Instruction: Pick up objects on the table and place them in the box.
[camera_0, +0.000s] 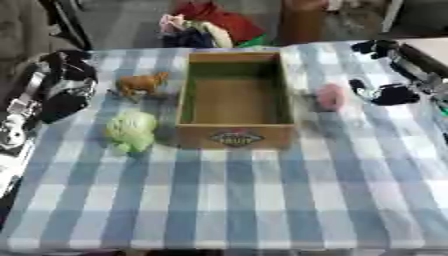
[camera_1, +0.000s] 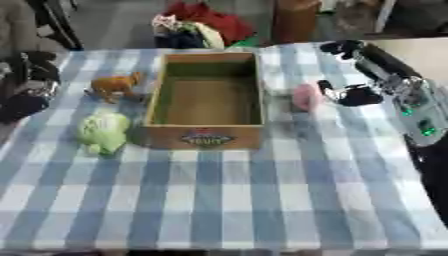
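Right hand (camera_1: 350, 94) just beside pink object (camera_1: 304, 97), fingers open, grasping nothing; box (camera_1: 206, 136) beyond on its inner side. Probably soft, light; best pinched across its middle.

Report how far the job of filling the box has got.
Nothing looks done: the box shows no objects inside. In hand: the right hand is beside the pink object, with no clear grasp visible. Left to do: the pink object, the brown toy animal and the green toy all lie on the table. The left hand sits at the left edge.
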